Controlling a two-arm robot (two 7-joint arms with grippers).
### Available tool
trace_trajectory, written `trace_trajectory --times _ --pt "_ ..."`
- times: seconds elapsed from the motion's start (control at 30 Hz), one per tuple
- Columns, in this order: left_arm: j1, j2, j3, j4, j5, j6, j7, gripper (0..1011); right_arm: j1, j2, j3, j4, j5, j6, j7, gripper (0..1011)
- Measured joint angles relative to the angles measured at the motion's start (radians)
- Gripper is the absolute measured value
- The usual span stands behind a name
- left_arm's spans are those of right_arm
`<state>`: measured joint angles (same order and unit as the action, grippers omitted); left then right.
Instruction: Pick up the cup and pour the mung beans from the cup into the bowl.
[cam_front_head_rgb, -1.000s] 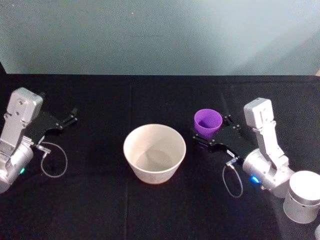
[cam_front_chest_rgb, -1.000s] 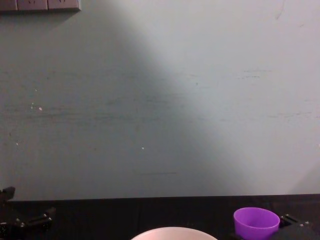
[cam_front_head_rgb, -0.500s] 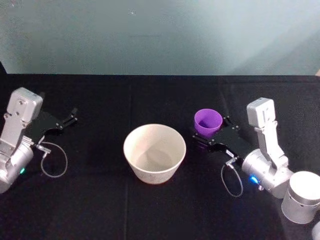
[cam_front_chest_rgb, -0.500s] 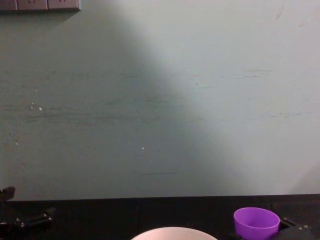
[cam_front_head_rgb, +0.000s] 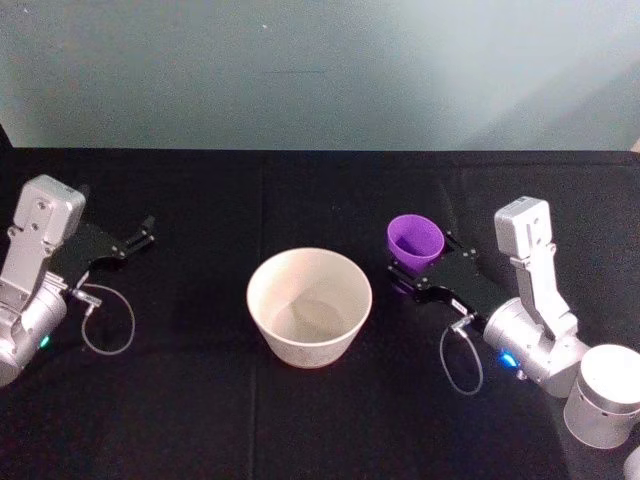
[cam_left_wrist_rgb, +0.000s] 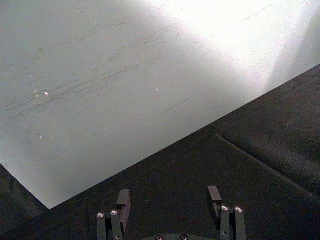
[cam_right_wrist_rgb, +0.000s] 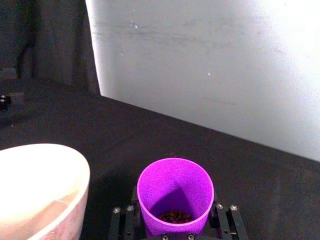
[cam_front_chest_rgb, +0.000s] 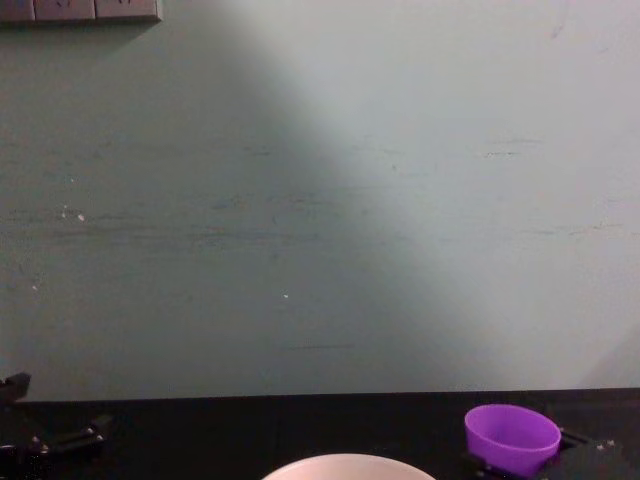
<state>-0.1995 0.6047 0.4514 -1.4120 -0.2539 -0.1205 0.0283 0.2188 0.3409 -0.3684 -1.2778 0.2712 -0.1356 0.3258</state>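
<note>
- While the right pincer (cam_front_head_rgb: 425, 258) stands clenched on the cup (cam_front_head_rgb: 415, 238), its black fingers flank the purple wall on both sides, just to the right of the bowl (cam_front_head_rgb: 305, 350) on the black tabletop (cam_front_head_rgb: 200, 400).
- The cup leans slightly away from the bowl, and the two rims are apart. The pincer's dark body hides the cup's base, so I cannot tell whether it touches the cloth.
- The mung beans (cam_right_wrist_rgb: 174, 216) show as a small dark brownish heap at the bottom of the cup, too fine to tell apart grain by grain.
- The bowl stands upright near the middle of the tabletop. In the chest view the lower edge cuts it off, leaving just the top arc of its pale rim. In the right wrist view it is cropped at the side. Its inside reads as pale and shadowed, and what lies at the bottom is hard to make out.
- The left pincer (cam_front_head_rgb: 148, 230) rests released at the far left of the tabletop, well apart from the bowl. Its fingers are spread, with bare black cloth between them. From chest height it is dark against dark and hard to pick out.
</note>
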Motion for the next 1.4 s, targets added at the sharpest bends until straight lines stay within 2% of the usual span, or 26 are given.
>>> trace_trajectory --times 0.13,0.4,0.57,0.7,0.9,1.4 --pt "0.000 0.000 0.000 0.000 0.000 0.000 0.000 1000 -0.023 0.012 0.010 -0.051 -0.015 0.000 -0.004 729" --pt "0.000 0.000 0.000 0.000 0.000 0.000 0.000 1000 -0.080 0.045 0.043 -0.183 -0.027 0.053 -0.010 724" --pt "0.000 0.000 0.000 0.000 0.000 0.000 0.000 1000 -0.113 0.063 0.077 -0.270 -0.008 0.117 0.002 726" --pt "0.000 0.000 0.000 0.000 0.000 0.000 0.000 1000 -0.125 0.066 0.095 -0.304 0.008 0.144 0.013 726" --pt "0.000 0.000 0.000 0.000 0.000 0.000 0.000 1000 -0.127 0.065 0.104 -0.312 0.023 0.159 0.027 726" --pt "0.000 0.000 0.000 0.000 0.000 0.000 0.000 1000 -0.126 0.065 0.103 -0.310 0.023 0.158 0.026 726"
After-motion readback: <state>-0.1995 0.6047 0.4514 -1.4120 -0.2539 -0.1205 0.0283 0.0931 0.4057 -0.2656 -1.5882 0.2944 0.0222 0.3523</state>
